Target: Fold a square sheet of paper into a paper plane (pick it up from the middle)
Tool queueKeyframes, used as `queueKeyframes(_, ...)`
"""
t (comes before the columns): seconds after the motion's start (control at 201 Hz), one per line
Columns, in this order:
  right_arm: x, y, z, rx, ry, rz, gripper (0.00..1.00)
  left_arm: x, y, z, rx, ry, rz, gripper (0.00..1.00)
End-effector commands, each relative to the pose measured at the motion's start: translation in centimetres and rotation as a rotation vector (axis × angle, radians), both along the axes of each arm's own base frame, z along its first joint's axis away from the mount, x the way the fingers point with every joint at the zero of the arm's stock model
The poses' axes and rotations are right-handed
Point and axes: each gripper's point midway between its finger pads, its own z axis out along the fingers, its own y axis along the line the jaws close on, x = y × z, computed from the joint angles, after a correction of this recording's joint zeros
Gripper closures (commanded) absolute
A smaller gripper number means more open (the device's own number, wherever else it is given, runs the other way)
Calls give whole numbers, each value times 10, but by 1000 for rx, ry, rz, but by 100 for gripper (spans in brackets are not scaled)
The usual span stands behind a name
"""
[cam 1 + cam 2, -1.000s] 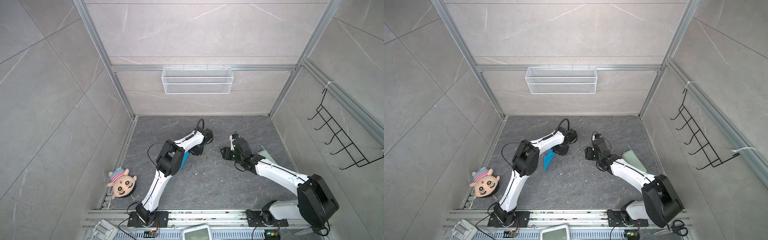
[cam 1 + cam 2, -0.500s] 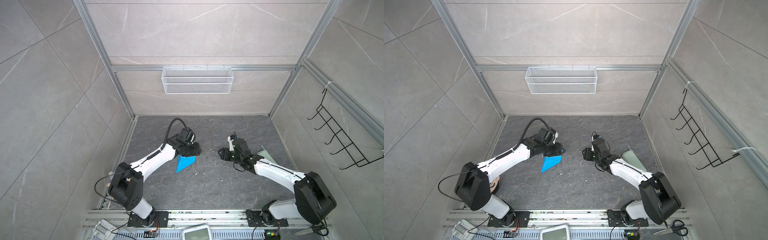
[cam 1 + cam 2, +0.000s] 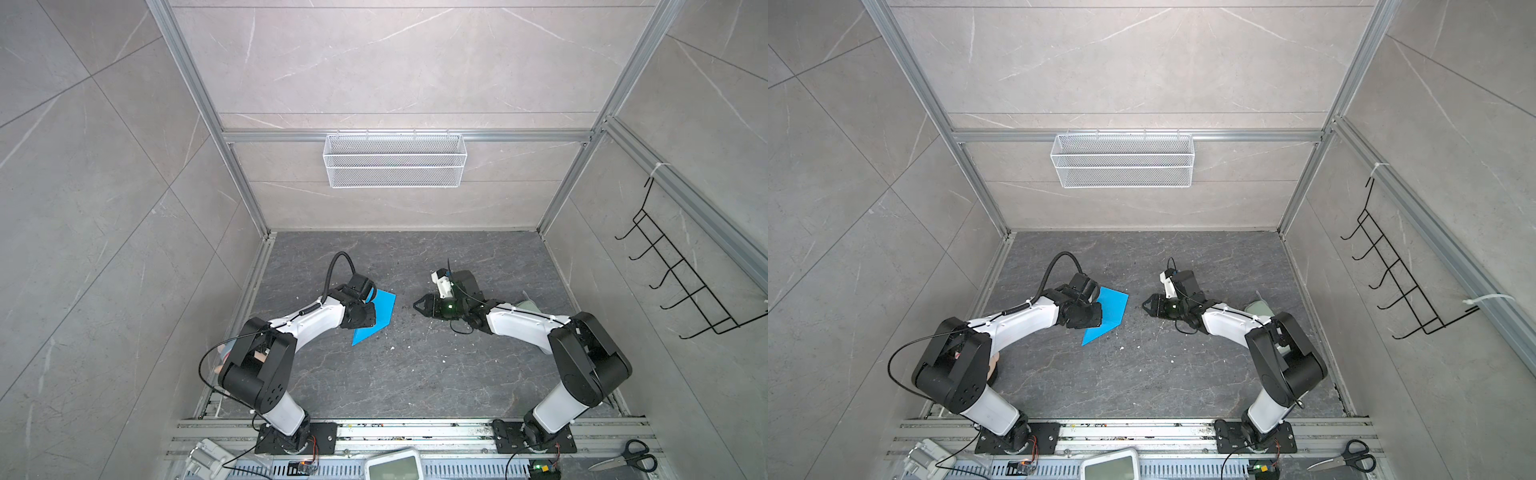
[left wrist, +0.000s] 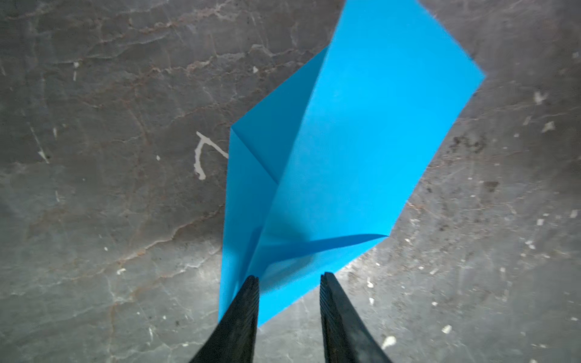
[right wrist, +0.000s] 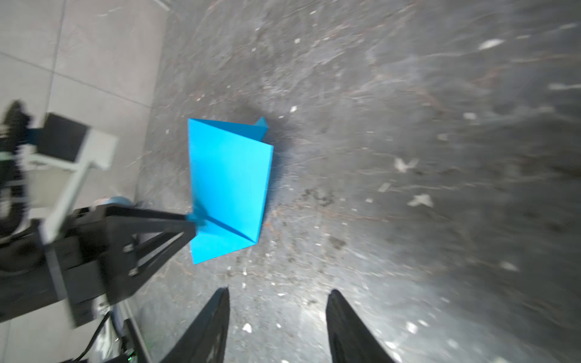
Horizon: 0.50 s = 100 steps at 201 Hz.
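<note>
The bright blue square sheet of paper (image 3: 380,313) (image 3: 1111,311) lies partly folded on the dark floor, left of centre. One flap stands up along a diagonal crease (image 4: 345,141) (image 5: 229,182). My left gripper (image 3: 373,319) (image 3: 1098,316) (image 4: 289,276) is at the sheet's left edge with its jaws apart. One fingertip (image 4: 251,283) touches the raised flap, and its tip (image 5: 192,220) meets the paper's edge. My right gripper (image 3: 416,306) (image 3: 1144,306) (image 5: 278,292) hovers open to the right of the sheet, with nothing between its fingers.
A wire basket (image 3: 395,160) hangs on the back wall and a black hook rack (image 3: 681,286) on the right wall. A pale green object (image 3: 530,305) lies behind the right arm. Scissors (image 3: 623,459) and a white device (image 3: 392,465) sit at the front rail.
The left arm has swung its elbow out to the left and brought its gripper onto the sheet's edge, jaws narrower than before. The paper has shifted and shows more. The right gripper moved left, toward the sheet.
</note>
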Motion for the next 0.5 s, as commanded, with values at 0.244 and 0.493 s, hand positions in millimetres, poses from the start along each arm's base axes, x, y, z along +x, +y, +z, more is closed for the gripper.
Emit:
queueKeyframes(0.244,-20,63,-11,104,141,155,47,20,13,-29,-6,27,136,84)
queueKeyframes(0.493,-11,80,-40,88,273,110,48,12,12,-40,-11,85,128,86)
